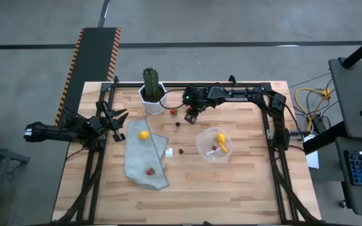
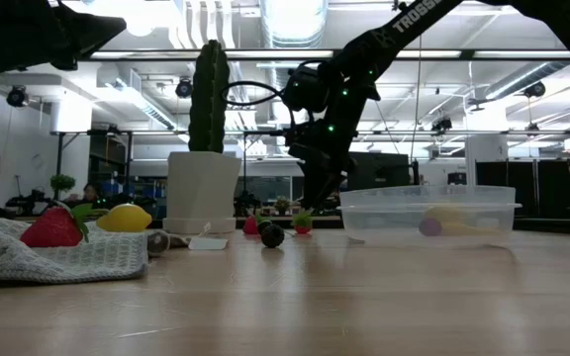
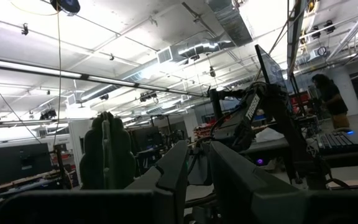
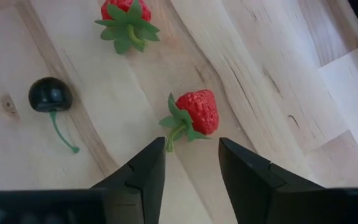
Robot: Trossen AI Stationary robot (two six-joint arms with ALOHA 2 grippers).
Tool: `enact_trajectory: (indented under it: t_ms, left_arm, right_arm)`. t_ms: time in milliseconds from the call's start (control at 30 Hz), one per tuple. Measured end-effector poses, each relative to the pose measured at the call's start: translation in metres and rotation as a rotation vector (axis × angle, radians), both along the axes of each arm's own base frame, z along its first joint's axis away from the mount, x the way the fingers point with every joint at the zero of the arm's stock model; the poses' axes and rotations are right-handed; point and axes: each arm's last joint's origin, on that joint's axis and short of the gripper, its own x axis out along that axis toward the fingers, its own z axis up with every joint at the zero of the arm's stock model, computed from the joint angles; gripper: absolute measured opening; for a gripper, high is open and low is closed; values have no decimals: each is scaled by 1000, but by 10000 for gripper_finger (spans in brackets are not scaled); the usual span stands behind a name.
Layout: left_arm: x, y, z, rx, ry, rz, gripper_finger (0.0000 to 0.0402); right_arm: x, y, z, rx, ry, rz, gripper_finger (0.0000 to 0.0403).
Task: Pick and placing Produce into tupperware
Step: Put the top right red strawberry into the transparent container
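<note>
In the right wrist view, the right gripper (image 4: 191, 165) is seen with its two dark fingers (image 4: 145, 171) parted and holding nothing; a red strawberry (image 4: 197, 112) lies on the wood just beyond the gap between the tips, apart from both, its green leaves turned toward them. A little farther out, a dark cherry (image 4: 50, 94) with a green stem is seen to one side, and a second strawberry (image 4: 124, 12) lies beyond that, partly cut off by the frame. From above, this gripper (image 1: 190, 117) is placed over the far middle of the table (image 1: 244, 188), just beside the white pot (image 1: 151, 105) of the cactus (image 1: 151, 80). Nearer the front, the clear tupperware (image 1: 213, 145) is seen right of centre, with a yellow lemon (image 1: 220, 138) and a small red piece (image 1: 214, 149) inside it. Left of it, a grey cloth (image 1: 144, 163) is spread, with a second lemon (image 1: 143, 134) and one more strawberry (image 1: 149, 171) on it; a small white cube (image 1: 168, 152) touches its edge and a dark berry (image 1: 180, 151) lies between cube and tub. Two lemons are counted in all. The left gripper (image 1: 115, 119) is held high over the table's left side, its fingers (image 3: 166, 180) apart and empty.
</note>
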Motion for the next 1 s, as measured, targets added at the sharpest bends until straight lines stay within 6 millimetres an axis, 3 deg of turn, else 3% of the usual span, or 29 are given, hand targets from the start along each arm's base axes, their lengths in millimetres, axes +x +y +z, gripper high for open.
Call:
enact_trajectory:
  t_ms: [1000]
  left_arm:
    - [-1,0,2,-2,-28,0,57]
  right_arm:
    - [1,4,-5,74,-23,-54,144]
